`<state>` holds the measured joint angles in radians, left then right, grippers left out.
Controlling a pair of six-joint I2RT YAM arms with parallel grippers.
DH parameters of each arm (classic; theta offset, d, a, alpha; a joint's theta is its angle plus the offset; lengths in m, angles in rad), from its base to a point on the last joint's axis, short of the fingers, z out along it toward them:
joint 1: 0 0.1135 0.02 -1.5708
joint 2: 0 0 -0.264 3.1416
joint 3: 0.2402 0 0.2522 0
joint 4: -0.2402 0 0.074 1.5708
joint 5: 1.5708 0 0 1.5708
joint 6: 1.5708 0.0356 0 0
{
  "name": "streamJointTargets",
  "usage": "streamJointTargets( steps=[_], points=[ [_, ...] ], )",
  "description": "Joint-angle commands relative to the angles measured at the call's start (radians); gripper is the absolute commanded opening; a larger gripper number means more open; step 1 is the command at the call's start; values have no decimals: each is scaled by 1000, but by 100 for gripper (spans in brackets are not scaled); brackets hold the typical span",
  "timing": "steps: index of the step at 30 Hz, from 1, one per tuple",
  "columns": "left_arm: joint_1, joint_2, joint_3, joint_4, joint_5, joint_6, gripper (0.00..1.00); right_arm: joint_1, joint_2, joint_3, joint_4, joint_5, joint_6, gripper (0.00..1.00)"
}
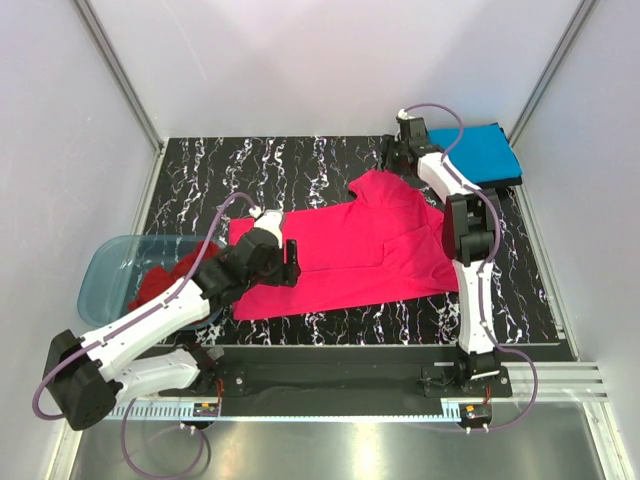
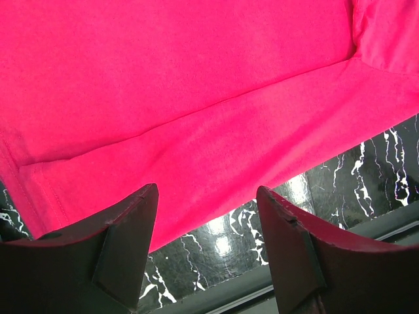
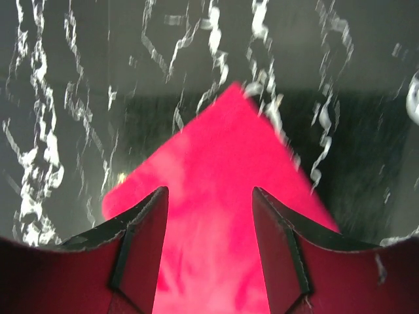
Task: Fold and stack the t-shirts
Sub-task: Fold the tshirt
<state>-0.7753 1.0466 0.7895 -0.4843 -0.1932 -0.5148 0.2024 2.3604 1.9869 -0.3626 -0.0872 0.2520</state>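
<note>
- Top view: the pink shirt (image 1: 370, 250) lies spread across the middle of the table (image 1: 260, 170), with one sleeve tip aimed at the far edge. The blue shirt (image 1: 475, 152) sits folded in the far right corner, and the red shirt (image 1: 160, 283) is bunched in the tub (image 1: 105, 270) at the left edge.
- The left gripper (image 1: 292, 258) hangs over the pink shirt's left part, and the right gripper (image 1: 392, 158) is by that far sleeve tip. The risk here is that the arms pull unevenly and the shirt skews instead of folding square.
- Left wrist view: the left gripper (image 2: 208, 190) has its fingers wide apart with nothing between them. It is above the pink shirt (image 2: 163, 78) near its hem, with bare table (image 2: 366, 170) just beyond.
- If it drops a touch too near the table's near edge, the fingers close on marble, not cloth. A crease runs across the cloth, so a deep pinch may lift two layers and drag the whole shirt.
- Right wrist view: it is blurred, but the right gripper (image 3: 209, 191) has its fingers apart. The sleeve tip of the pink shirt (image 3: 222, 144) lies flat on the table (image 3: 98, 78) between and beyond them, and as far as I can tell it is not gripped.
- That tip is narrow, so a shallow pinch could slip off mid-lift and let the sleeve flop back. A wide swing toward the far right corner could also nudge the blue shirt out of its fold.
</note>
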Motion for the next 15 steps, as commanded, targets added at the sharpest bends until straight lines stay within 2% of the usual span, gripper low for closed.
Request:
streamJointTargets(
  steps=[1,4,7,11,15],
  points=[
    [5,3,24,13,11,7,67,-12,74,150,-27,35,-49,61],
    [4,30,34,12,12,6,67,-14,172,306,-91,102,-49,62],
    [5,53,50,6,17,10,67,-14,281,487,-162,21,-69,61],
    [8,69,63,-5,2,15,67,-14,344,570,-168,-25,-43,59],
    [14,89,88,-19,8,30,67,-14,385,581,-176,-4,-5,58]
  ],
)
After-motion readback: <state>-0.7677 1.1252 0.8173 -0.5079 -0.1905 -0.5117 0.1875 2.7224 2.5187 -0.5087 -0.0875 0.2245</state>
